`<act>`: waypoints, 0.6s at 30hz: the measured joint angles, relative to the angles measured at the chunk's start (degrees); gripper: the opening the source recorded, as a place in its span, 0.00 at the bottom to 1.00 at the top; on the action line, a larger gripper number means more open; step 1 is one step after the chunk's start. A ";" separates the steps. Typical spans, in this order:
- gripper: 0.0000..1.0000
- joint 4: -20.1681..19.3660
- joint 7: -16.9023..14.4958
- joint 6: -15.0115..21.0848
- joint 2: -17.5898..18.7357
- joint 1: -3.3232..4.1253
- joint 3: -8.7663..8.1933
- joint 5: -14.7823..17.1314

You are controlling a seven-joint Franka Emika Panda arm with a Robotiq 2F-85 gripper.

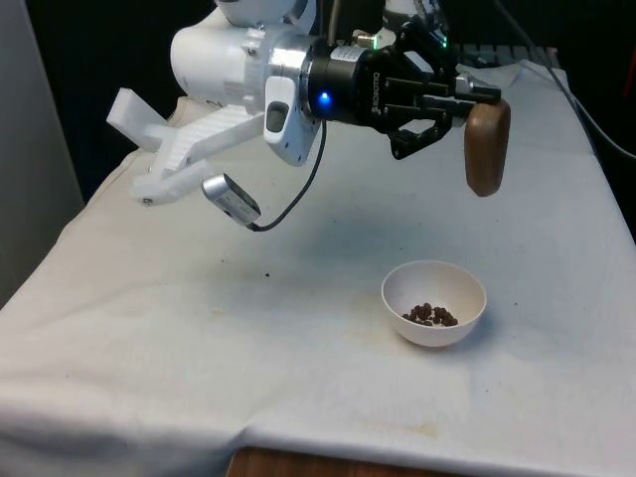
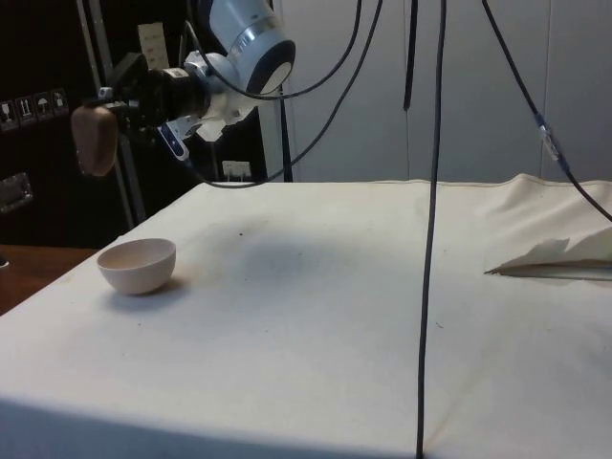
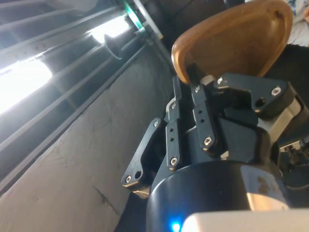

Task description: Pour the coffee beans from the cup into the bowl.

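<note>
Holding the brown cup (image 1: 487, 147) high in the front view, I see the jaws clamped on its rim, above and just behind the white bowl (image 1: 434, 302) with beans (image 1: 430, 315) inside. Side view: cup (image 2: 95, 140) above bowl (image 2: 138, 265) on the tabletop (image 2: 335, 316). Wrist view: gripper (image 3: 193, 77) grips the cup (image 3: 236, 38).

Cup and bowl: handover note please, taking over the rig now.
Gripper: shut on the brown wooden cup, held in the air, tipped on its side, above and behind the bowl.
Bowl: white, on the cloth near the table's front edge, coffee beans lying in it.
Done: the beans appear to be poured; a stray dark speck lies on the cloth.
Left: turn the cup upright, set it down, release.
</note>
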 measured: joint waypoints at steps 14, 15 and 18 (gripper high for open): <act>0.00 -0.74 0.00 -3.61 0.34 -0.06 -0.80 3.78; 0.00 -0.80 0.00 -3.84 0.40 -0.06 -0.86 4.13; 0.00 -1.03 0.00 -5.16 0.57 -0.06 -1.20 5.21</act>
